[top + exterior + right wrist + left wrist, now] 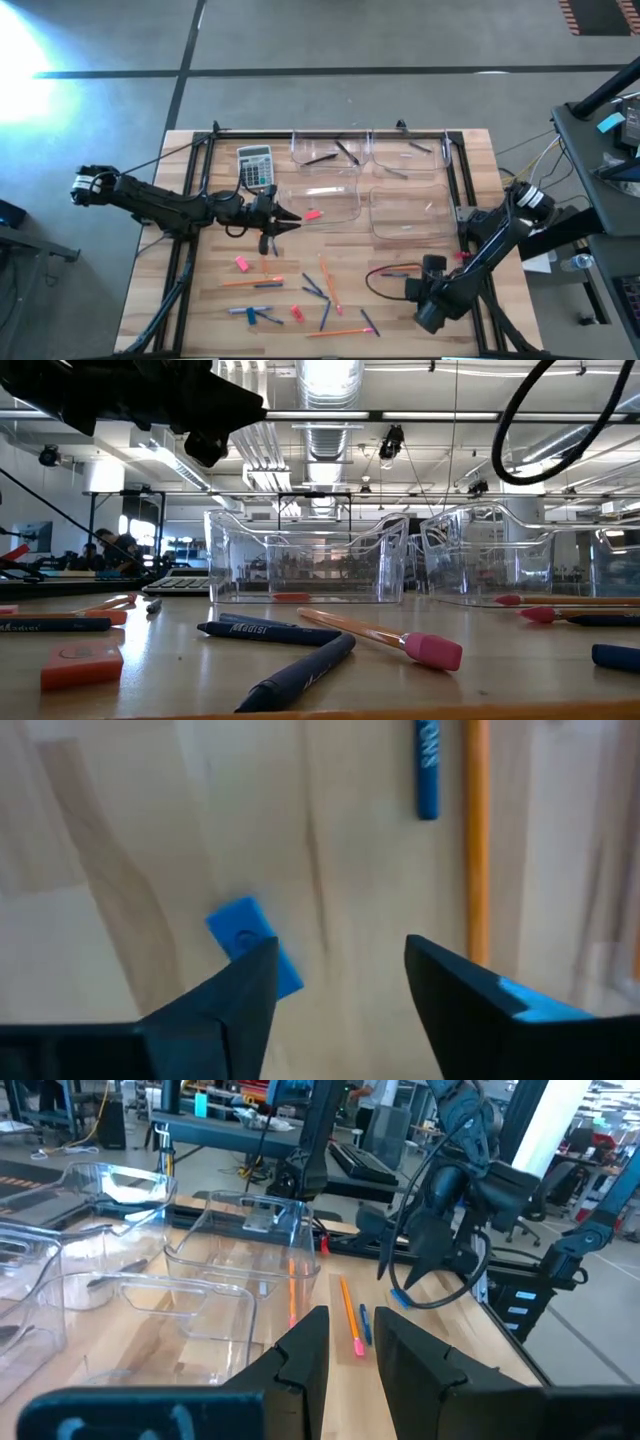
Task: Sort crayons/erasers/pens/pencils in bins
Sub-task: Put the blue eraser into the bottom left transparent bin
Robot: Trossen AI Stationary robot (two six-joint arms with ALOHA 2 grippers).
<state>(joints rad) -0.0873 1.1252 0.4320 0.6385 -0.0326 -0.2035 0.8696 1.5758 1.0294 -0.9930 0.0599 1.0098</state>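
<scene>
My right gripper points down, open, low over the table's near right part. A light blue eraser lies flat on the wood beside one fingertip, not between the fingers. A blue crayon and an orange pencil lie just beyond. My left gripper hangs level at the near left bin; its fingers stand a little apart with nothing between them. A pink eraser lies in that bin. Pencils, crayons and pink erasers lie scattered on the near table.
Four clear bins stand in two rows at the far middle, the far ones holding dark sticks. A grey calculator lies left of them. A black cable loops by my right arm. Black rails run along the table's sides.
</scene>
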